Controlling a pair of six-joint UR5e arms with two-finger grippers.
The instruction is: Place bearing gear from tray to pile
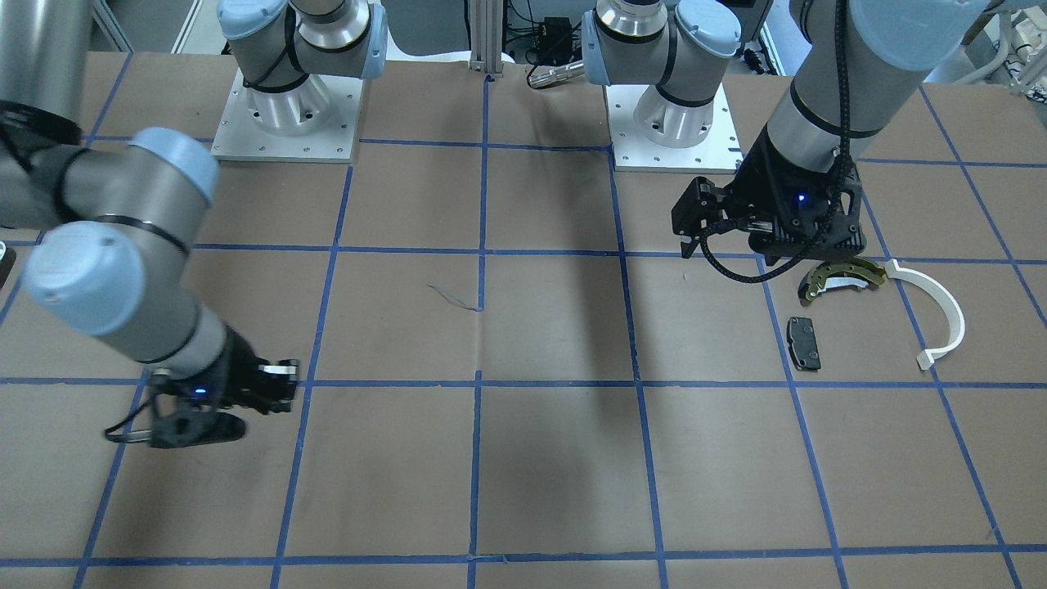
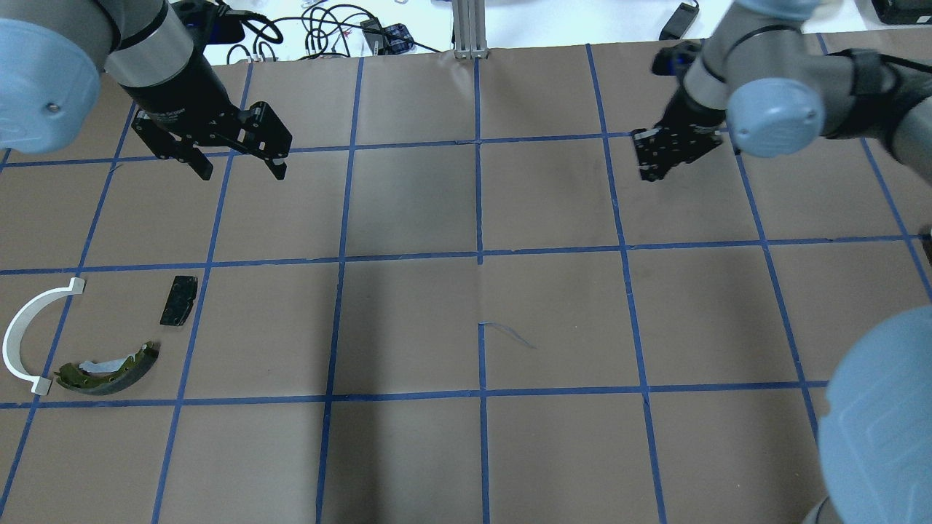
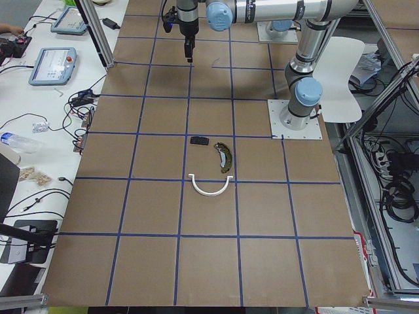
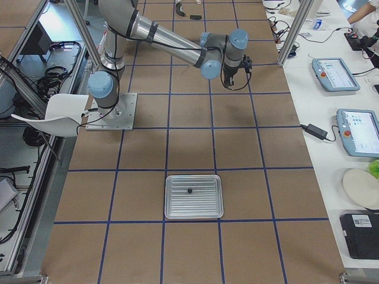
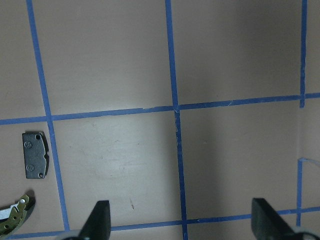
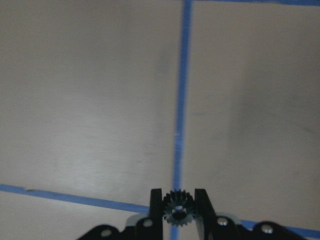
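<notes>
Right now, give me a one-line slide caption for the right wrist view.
Right pincer shut on the bearing gear over the blue-taped brown table.

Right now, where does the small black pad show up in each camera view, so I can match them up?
Front-facing: black pad right of centre, mid-height.
Overhead: left side, just below mid-height.
Exterior left: near the centre.
Exterior right: tiny dark speck at the top edge.
Left wrist: left edge, lower half.
Right wrist: not in it.
Landmark: the brass brake shoe lies close beside it, not touching.
</notes>
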